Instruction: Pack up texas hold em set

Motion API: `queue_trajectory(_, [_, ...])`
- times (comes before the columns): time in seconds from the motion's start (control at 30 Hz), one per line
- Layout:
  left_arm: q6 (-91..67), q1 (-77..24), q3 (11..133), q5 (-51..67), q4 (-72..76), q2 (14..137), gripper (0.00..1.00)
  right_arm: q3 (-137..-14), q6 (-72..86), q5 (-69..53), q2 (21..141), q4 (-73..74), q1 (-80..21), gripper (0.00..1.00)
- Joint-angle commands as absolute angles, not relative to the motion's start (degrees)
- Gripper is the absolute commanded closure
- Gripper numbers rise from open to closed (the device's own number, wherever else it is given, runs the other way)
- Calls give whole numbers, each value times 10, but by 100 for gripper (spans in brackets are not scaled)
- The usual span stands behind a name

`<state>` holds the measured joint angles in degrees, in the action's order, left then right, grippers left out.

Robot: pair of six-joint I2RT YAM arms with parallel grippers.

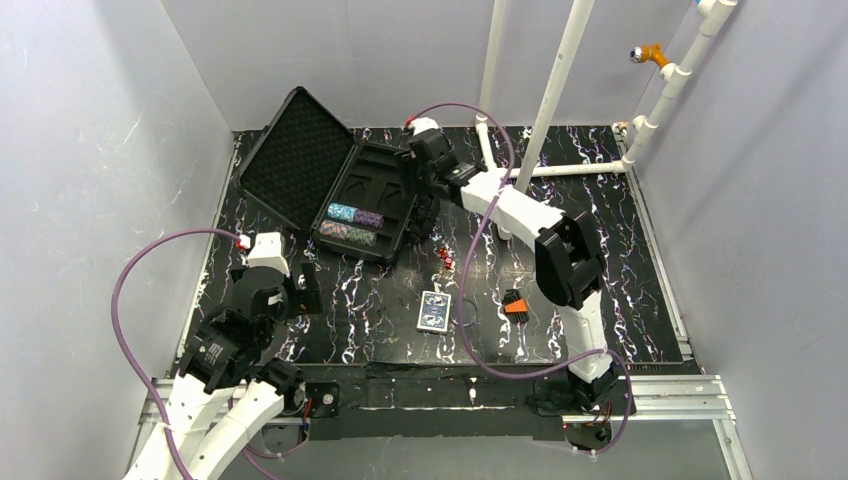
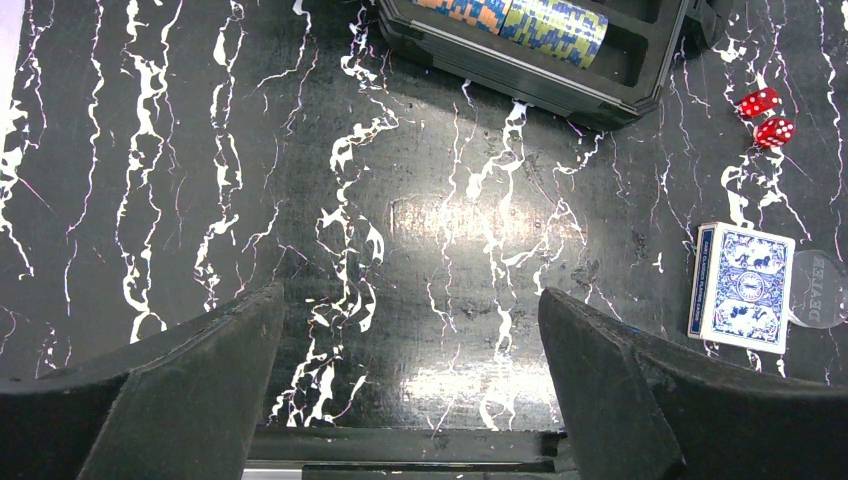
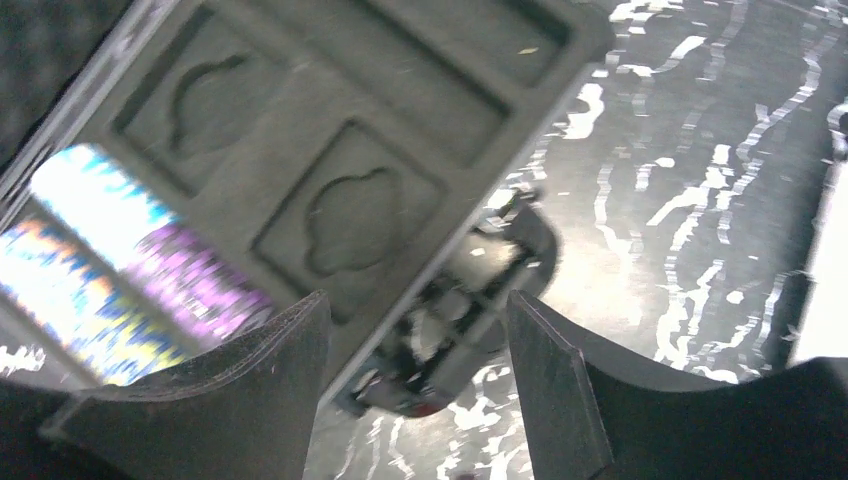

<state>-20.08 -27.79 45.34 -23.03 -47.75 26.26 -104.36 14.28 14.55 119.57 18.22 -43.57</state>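
The black case (image 1: 375, 170) lies open at the back left, its foam lid (image 1: 295, 150) leaning back. Teal and purple chip rolls (image 1: 354, 214) and darker rolls (image 1: 348, 234) lie in its tray. The blue-backed card deck (image 1: 434, 311) lies on the mat, with a clear round disc (image 2: 820, 290) beside it and two red dice (image 1: 445, 262) further back. My right gripper (image 3: 418, 300) is open over the case's right edge, with a blurred black case fitting (image 3: 470, 300) below its fingers. My left gripper (image 2: 410, 295) is open and empty over bare mat, in front of the case (image 2: 520, 70).
A small orange-and-black object (image 1: 515, 305) lies right of the deck. White pipes (image 1: 555, 95) rise at the back right, one running along the mat. Grey walls close in on both sides. The mat's front edge (image 2: 400, 440) is just below my left fingers.
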Motion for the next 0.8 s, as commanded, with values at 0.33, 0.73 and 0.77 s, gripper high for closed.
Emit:
queue_trajectory(0.33, [-194,-273,449,-230,-474,260,2,-1138,243,84,1309,158,-369,33])
queue_trajectory(0.73, [-194,-274,449,-230,-473,257,2,-1131,272,68,1337,160,-369,47])
queue_trajectory(0.77, [-194,-273,449,-230,-473,256,2,-1124,274,67,1335,160,-369,47])
